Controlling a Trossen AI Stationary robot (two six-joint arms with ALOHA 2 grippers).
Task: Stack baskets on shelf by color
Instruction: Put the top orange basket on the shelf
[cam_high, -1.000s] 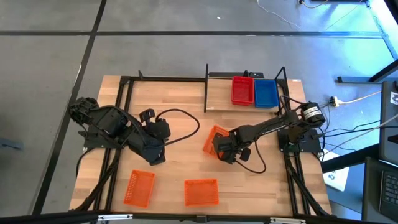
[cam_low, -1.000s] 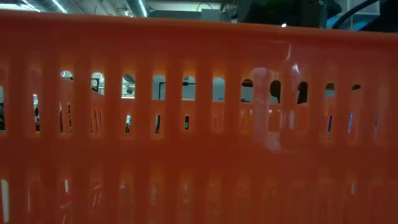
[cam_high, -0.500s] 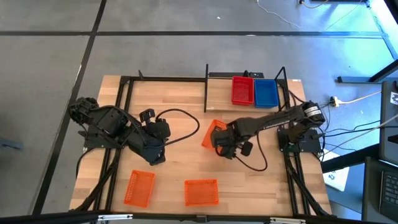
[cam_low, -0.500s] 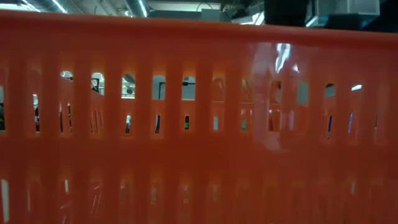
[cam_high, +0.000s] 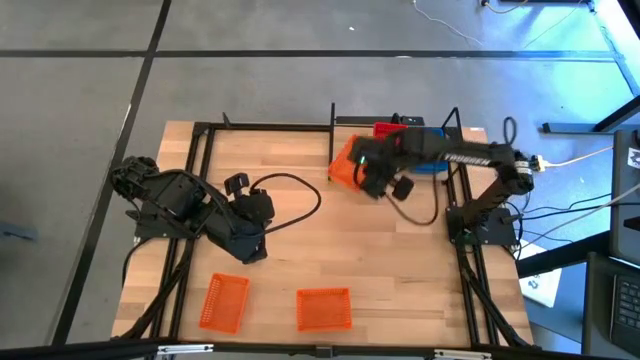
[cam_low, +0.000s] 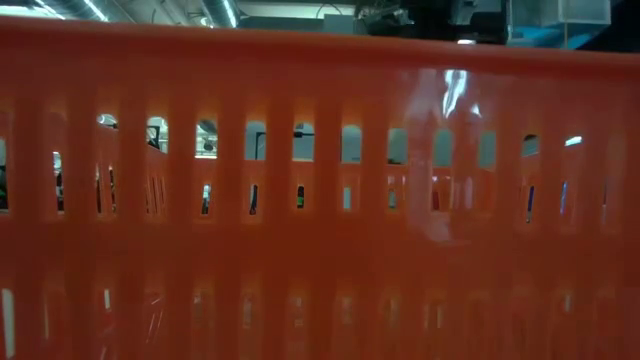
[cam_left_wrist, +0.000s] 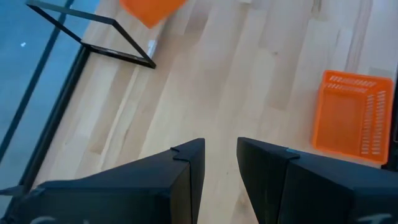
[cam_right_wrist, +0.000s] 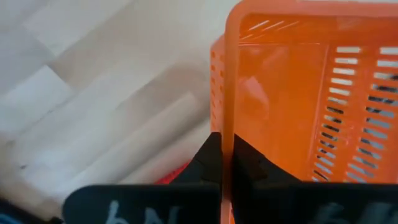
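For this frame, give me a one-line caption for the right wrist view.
Right gripper shut on the orange plastic mesh basket rim, carried above the light-wood board.

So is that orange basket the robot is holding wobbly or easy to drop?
Probably light: the right gripper lifts the orange basket by one thin rim alone. It seems fairly stiff, since its slotted walls look straight in the right wrist view. It hangs tilted, so it might swing or slip from such a narrow pinch.
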